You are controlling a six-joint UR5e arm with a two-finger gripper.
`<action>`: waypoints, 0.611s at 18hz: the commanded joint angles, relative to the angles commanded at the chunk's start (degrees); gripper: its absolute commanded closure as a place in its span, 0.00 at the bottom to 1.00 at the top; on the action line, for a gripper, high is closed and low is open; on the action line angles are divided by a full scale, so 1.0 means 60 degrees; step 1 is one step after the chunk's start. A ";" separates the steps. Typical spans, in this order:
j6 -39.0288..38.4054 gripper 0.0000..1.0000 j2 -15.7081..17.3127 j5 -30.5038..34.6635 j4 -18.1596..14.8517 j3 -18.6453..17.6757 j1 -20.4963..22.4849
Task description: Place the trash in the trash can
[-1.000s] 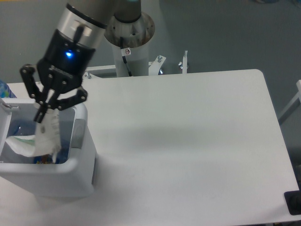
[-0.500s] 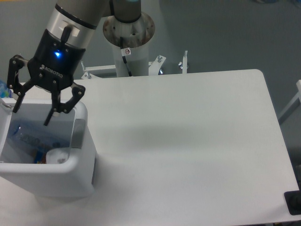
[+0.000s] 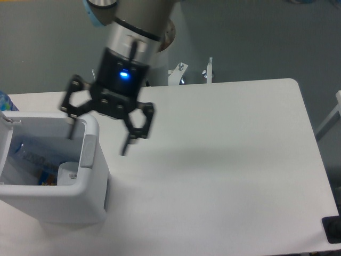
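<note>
Hanging over the worktop (image 3: 224, 160) with the pincer (image 3: 98, 128) spread wide and gripping nothing, one fingertip dangling above the right rim of the trash can (image 3: 88, 154), the other out over bare white surface at about 3 o'clock of that rim.

Lying inside the can, at roughly 8 o'clock from the pincer: the clear plastic bottle (image 3: 32, 157), showing through as a bluish shape against the far-left wall, its long axis seeming to run from 10 o'clock to 4 o'clock, though too blurred to be sure. Sitting just beside it toward the near right corner: the white paper carton (image 3: 68, 172), only a pale folded edge showing. Peeking out at the bottom between them, a scrap of blue and orange, possibly a wrapper, too small to name.

Judging from this: both pieces resting in the can, but a shiny blue object still on the worktop at the far left edge, behind the can, so the task perhaps not done yet. Pointing away from the can, then, for any coming move: toward 3 o'clock, over open surface, with the can's rim being the only thing close enough to clip.
</note>
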 joint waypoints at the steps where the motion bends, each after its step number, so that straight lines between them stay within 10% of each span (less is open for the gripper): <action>1: 0.0337 0.00 -0.0058 0.0235 -0.0058 0.0015 0.0132; 11: 0.2841 0.00 -0.1127 0.1921 -0.0263 -0.0014 0.1392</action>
